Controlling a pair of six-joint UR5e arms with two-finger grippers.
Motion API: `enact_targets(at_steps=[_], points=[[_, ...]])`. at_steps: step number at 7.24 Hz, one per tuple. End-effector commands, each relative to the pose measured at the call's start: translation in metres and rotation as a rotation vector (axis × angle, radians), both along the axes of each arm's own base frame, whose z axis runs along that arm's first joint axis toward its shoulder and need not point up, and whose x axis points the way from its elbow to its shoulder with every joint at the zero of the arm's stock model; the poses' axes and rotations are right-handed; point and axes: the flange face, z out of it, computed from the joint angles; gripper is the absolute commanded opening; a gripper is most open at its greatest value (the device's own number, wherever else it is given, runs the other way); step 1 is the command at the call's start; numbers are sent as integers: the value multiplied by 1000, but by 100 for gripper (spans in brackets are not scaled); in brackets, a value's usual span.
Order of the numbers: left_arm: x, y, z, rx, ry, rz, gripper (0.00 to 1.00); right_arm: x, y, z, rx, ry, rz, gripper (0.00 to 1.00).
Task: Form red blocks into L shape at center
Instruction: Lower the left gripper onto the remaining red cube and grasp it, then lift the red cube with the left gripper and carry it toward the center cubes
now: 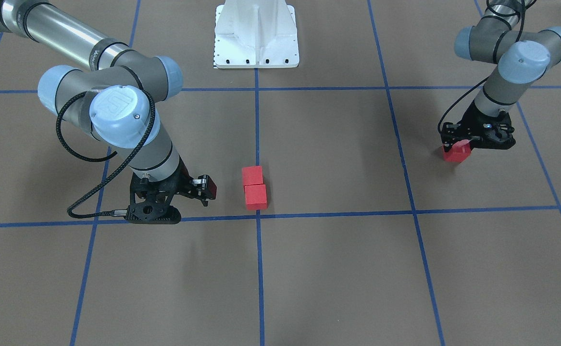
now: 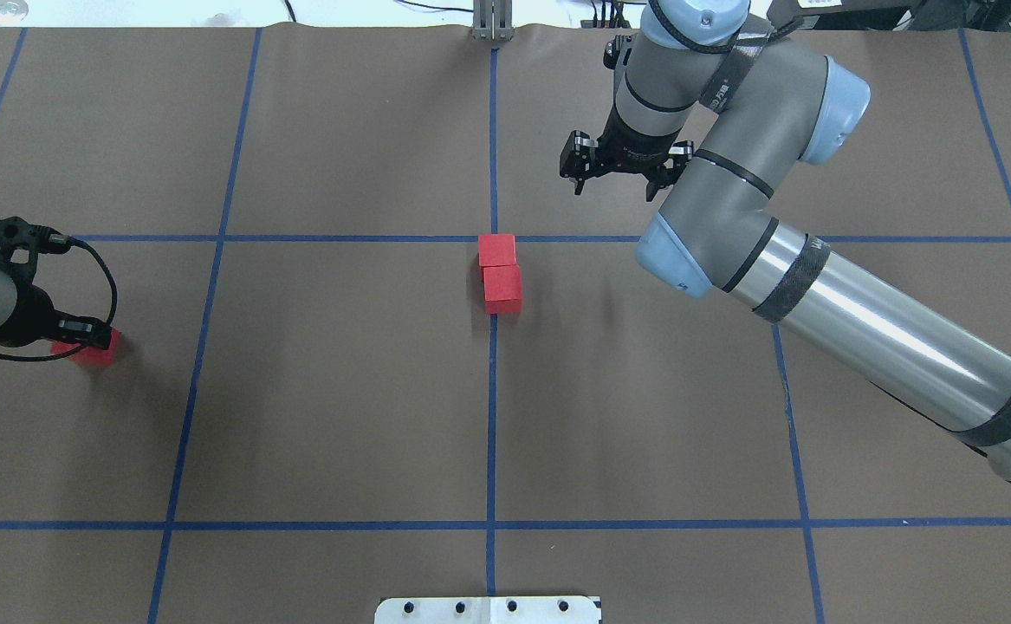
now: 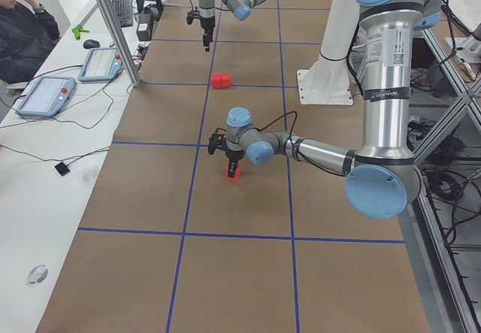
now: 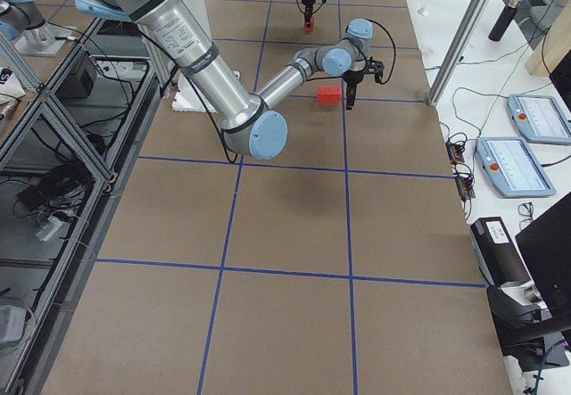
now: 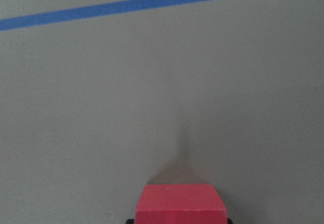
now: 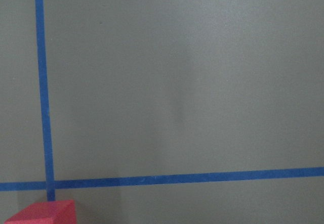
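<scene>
Two plain matte red blocks [image 2: 502, 289] sit touching in a short row just beside the center [image 1: 258, 216] (the right gripper [image 2: 615, 184] hovers near, jaws apart and empty), while the left gripper [image 1: 464, 142] opens around the third red block [image 1: 455, 154] well off to the side.

Robotics lab; taped grid table [image 2: 340, 390], teach pendants [image 4: 516, 167], aluminium framing [image 4: 464, 37], loose cables [image 4: 53, 185]

The left wrist view's bottom edge cuts off the red block [image 5: 179, 205].
</scene>
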Motion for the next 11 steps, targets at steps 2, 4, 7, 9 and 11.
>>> enact_targets(at_steps=[2,4,7,9,11], points=[[3,-2,-1,0,0,1,67,0,0,1,-1,1,0,99],[6,-6,-5,4,3,1,67,0,0,2,-2,2,0,99],[9,-8,-9,7,8,2,67,0,0,2,-2,2,0,99],[11,-11,-11,11,11,2,67,0,1,6,-5,7,-1,99],[13,-13,-11,11,11,2,67,0,1,7,-6,8,-1,99]])
